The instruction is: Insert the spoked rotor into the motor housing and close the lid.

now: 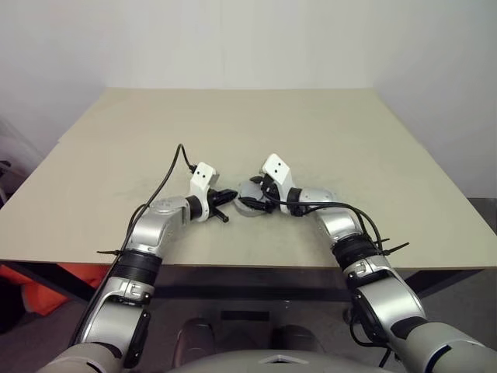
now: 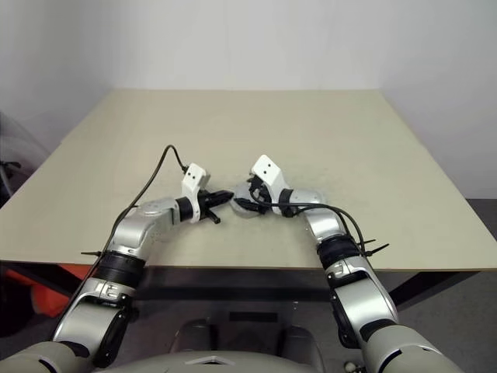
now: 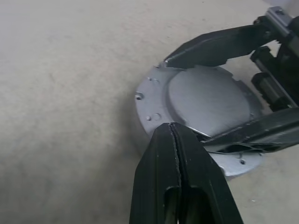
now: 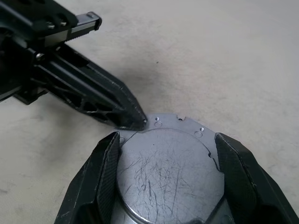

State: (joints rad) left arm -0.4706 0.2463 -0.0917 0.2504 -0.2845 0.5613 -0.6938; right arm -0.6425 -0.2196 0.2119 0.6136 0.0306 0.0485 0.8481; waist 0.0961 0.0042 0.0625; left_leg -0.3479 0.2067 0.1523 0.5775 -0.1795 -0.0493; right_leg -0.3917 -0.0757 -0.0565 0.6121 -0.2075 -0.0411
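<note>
I see the grey round metal motor housing [image 4: 187, 128] near the front edge of the beige table [image 1: 311, 124], with the flat grey scratched lid [image 4: 166, 179] on it. My right gripper [image 4: 166, 175] clasps the lid between both fingers; my left gripper [image 3: 175, 135] is clenched empty, tips touching the housing rim

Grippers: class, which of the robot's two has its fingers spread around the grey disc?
The right gripper: its fingers flank the lid. The left gripper is shut, its tips pressed together at the lid's edge.

one motor housing [image 4: 196, 128], one lid [image 4: 168, 177], two grippers: left gripper [image 3: 174, 135], right gripper [image 4: 168, 144]
</note>
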